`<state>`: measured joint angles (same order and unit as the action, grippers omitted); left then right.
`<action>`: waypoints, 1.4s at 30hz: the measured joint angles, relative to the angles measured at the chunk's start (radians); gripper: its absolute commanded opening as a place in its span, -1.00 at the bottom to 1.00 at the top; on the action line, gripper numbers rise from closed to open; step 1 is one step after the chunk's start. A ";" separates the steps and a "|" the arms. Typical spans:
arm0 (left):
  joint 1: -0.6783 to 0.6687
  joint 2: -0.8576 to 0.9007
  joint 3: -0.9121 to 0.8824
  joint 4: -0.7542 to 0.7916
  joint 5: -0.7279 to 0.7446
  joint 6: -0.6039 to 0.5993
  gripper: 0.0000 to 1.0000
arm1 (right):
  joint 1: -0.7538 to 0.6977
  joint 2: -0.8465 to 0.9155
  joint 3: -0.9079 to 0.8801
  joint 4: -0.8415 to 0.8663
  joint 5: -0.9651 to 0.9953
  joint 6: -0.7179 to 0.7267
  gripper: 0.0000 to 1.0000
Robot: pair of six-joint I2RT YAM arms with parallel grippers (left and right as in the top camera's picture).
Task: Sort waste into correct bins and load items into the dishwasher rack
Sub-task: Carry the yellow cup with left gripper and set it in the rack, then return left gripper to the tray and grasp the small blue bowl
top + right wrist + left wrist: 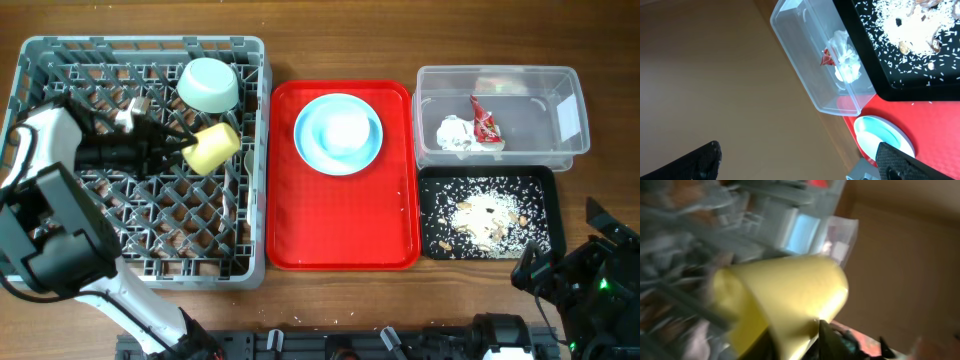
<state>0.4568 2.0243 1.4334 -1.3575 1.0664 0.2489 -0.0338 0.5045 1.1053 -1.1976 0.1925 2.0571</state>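
1. Left gripper [172,147] reached rightward over the dishwasher rack [40,60], its tips at the left end of the yellow cup [212,147]. The left wrist view was blurred, so I cannot tell whether the jaws gripped the cup or were only touching it.
2. The yellow cup lay on its side in the rack's upper right part. In the overhead view its long axis ran roughly left-right, in line with the gripper, with the right end tipped slightly toward the top edge. Which end was the mouth could not be told.
3. Right gripper [801,162] was spread wide with nothing between the fingers. It was raised at the table's [600,40] near right corner, beside the black tray [556,200].
4. Rack contents counted: one yellow cup, one mint-green bowl [208,84] and one spoon. The bowl was just above the cup, close to the rack's right wall.
5. Red serving tray [340,230] lay between the rack and the bins. It held one pale blue plate [308,150] with one light blue bowl [346,130] sitting on it.
6. Clear tub [540,85] at upper right held one crumpled white napkin [455,133] and one red-and-white wrapper [485,122], touching each other.
7. The black tray, directly below the tub, held scattered beige-white food scraps [488,212] — one loose pile plus crumbs, too many to count.
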 measured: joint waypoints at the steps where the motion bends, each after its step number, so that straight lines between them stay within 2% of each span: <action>1: 0.009 0.002 0.000 -0.001 -0.027 -0.004 0.28 | 0.000 0.000 0.000 0.000 0.000 0.000 1.00; 2: 0.020 0.005 -0.002 -0.005 -0.065 -0.021 0.99 | 0.000 0.000 0.000 0.000 0.000 0.000 1.00; 7: 0.024 -0.020 -0.004 -0.013 -0.113 -0.055 0.99 | 0.000 0.000 0.000 0.000 0.000 0.000 1.00; 10: 0.024 -0.100 -0.004 -0.006 -0.148 -0.089 0.99 | 0.000 0.000 0.000 0.000 0.000 0.000 0.99; 17: 0.024 -0.568 0.009 0.067 -0.297 -0.251 1.00 | 0.000 0.000 0.000 0.000 0.000 0.000 0.99; 18: 0.024 -0.617 0.010 0.068 -0.294 -0.262 0.25 | 0.000 0.000 0.000 0.000 0.000 0.000 1.00; 19: 0.024 -0.640 0.010 0.068 -0.291 -0.272 -0.92 | 0.000 0.000 0.000 -0.001 0.000 0.000 1.00; 22: -0.005 -0.744 0.011 0.080 -0.278 -0.293 -0.92 | 0.000 0.000 0.000 0.000 0.000 0.000 1.00; 27: -0.148 -0.731 -0.014 0.121 -0.371 -0.307 -0.92 | 0.000 0.000 0.000 -0.001 0.000 0.000 0.99; 36: -0.390 -0.560 -0.167 0.370 -0.707 -0.484 -0.92 | 0.000 0.000 0.000 0.000 0.000 0.000 1.00; 42: -0.424 -0.399 -0.186 0.455 -0.810 -0.511 -0.92 | 0.000 0.000 0.000 0.000 0.000 0.000 0.99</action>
<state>0.0330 1.6249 1.2476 -0.9028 0.2565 -0.2623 -0.0338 0.5045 1.1053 -1.1980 0.1925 2.0575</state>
